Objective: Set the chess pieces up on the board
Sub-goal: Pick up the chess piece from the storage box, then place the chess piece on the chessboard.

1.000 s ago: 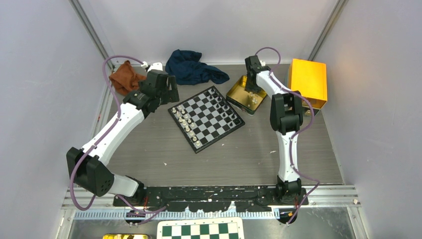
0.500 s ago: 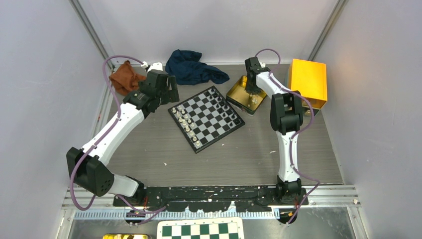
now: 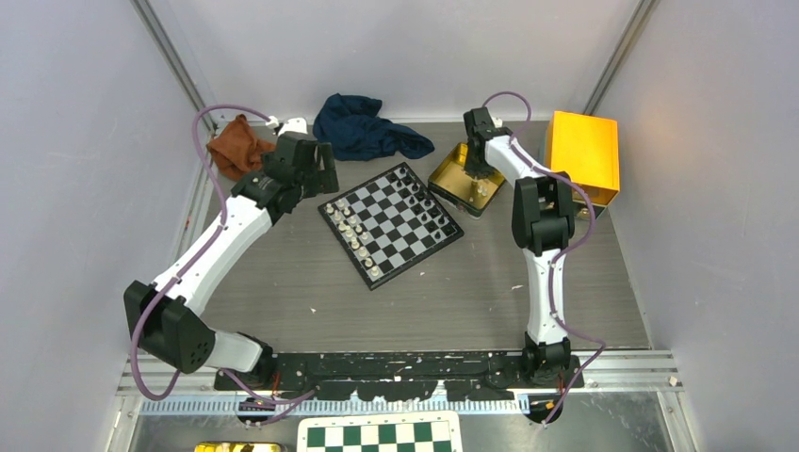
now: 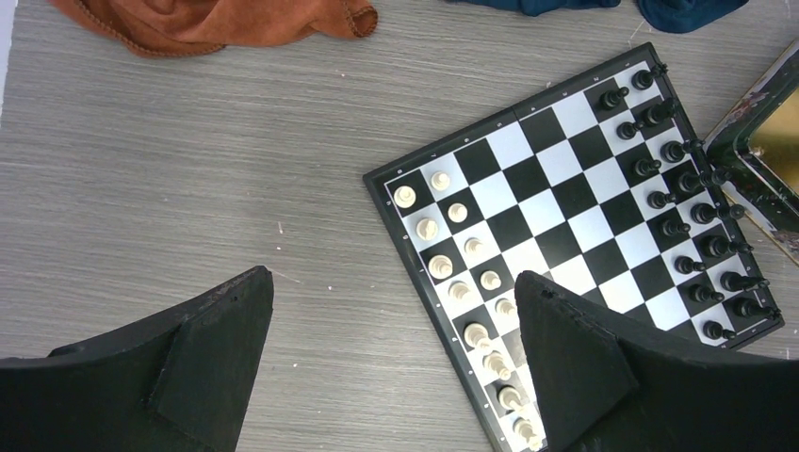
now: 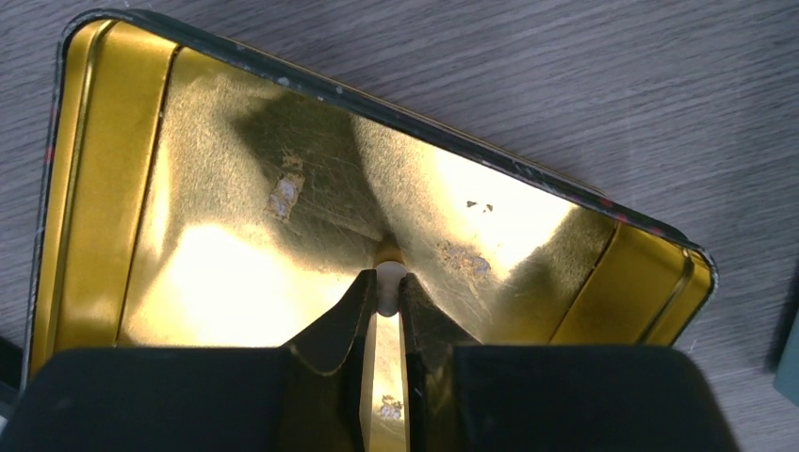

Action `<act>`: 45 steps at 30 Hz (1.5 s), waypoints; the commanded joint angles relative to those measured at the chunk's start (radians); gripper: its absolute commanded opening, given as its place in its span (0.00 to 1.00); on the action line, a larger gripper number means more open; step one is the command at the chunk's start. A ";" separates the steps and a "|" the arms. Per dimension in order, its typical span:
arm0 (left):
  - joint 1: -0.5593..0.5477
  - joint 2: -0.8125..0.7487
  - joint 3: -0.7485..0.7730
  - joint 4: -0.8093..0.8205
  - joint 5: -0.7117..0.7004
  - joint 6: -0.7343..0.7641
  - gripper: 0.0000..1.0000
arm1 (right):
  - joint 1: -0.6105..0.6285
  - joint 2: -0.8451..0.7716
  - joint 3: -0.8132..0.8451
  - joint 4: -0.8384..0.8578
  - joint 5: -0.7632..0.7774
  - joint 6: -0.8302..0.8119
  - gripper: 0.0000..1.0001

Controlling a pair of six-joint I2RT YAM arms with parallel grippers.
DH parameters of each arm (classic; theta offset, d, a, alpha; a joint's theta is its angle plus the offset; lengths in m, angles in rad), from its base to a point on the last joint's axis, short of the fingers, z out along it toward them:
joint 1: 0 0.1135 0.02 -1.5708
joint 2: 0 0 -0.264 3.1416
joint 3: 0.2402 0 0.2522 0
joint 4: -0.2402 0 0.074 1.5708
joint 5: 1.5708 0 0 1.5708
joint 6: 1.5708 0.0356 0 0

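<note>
Right gripper (image 5: pixel 384 282) pinched on one white piece (image 5: pixel 387 294) inside gold tin (image 5: pixel 217 198), just right of the board (image 3: pixel 390 224). Left gripper (image 4: pixel 391 282) spread wide, empty, over bare table (image 4: pixel 188 188) left of board. Other chess pieces (image 4: pixel 441 266) line the board's two ends.

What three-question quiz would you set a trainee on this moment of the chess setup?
1. True or false: the left pincer stands open and holds nothing.
2. Multiple choice: which one grips a cream-white piece? A the left pincer; B the right pincer; C neither.
3. Short answer: what colour are the pieces on the side of the board nearest the gold tin?

Key: 1 true. 2 B. 3 black.
</note>
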 commanded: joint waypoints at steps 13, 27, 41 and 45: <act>-0.003 -0.213 -0.082 -0.014 -0.021 -0.012 1.00 | 0.241 -0.317 -0.141 -0.015 0.053 -0.046 0.01; -0.003 -0.297 -0.130 -0.015 -0.011 -0.033 1.00 | 0.582 -0.403 -0.254 -0.061 0.068 -0.016 0.01; -0.003 -0.328 -0.135 -0.032 -0.025 -0.032 1.00 | 0.698 -0.302 -0.222 -0.026 0.026 -0.007 0.00; -0.003 -0.331 -0.136 -0.036 -0.029 -0.031 1.00 | 0.704 -0.272 -0.206 -0.019 0.012 -0.010 0.01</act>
